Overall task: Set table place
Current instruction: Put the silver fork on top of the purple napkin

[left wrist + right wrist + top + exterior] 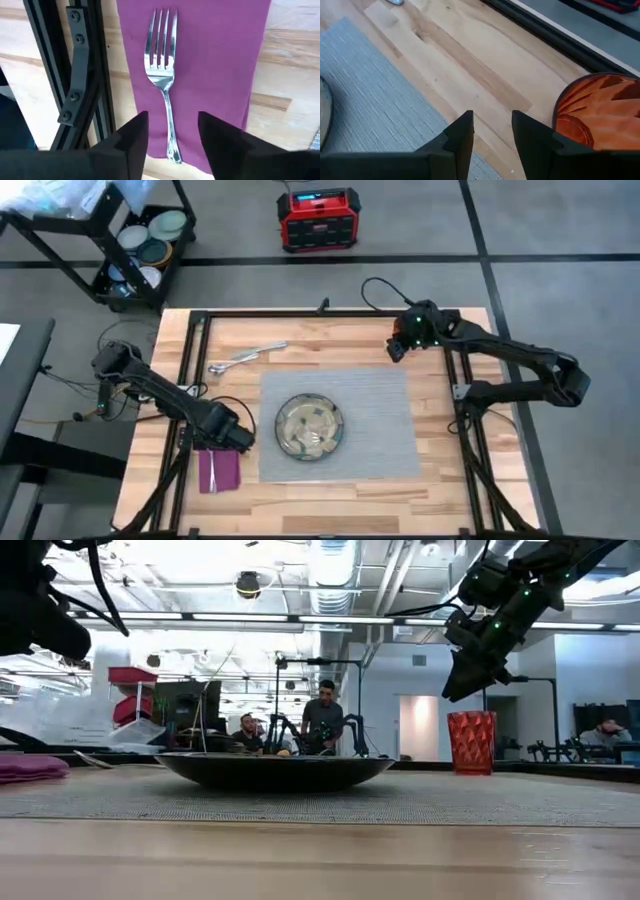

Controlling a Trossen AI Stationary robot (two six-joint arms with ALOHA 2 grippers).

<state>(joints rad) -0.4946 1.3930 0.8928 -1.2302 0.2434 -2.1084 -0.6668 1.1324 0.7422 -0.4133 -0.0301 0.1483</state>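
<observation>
Steel fork [164, 75] flat on magenta cloth napkin [210, 60], 8 o'clock of ribbed grey mat [380, 430]. Left gripper [172, 135] spread, empty, above handle. Right gripper [492, 131] spread, empty, beside ribbed orange cup [597, 112].

Bright ceiling glare in low view; wrist-view fingers [131, 145] blurred

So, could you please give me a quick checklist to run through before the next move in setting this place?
1. Plate on the grey mat: ok.
2. Fork lying on the magenta napkin, beside the mat: ok.
3. Left pincer open above the fork's handle, holding nothing: ok.
4. Right pincer open, beside the orange cup, not around it: ok.
5. Knife and spoon placed by the plate: not ok, both lie on the table beyond the mat.
6. Cup's exact spot relative to the mat: cannot tell.
</observation>
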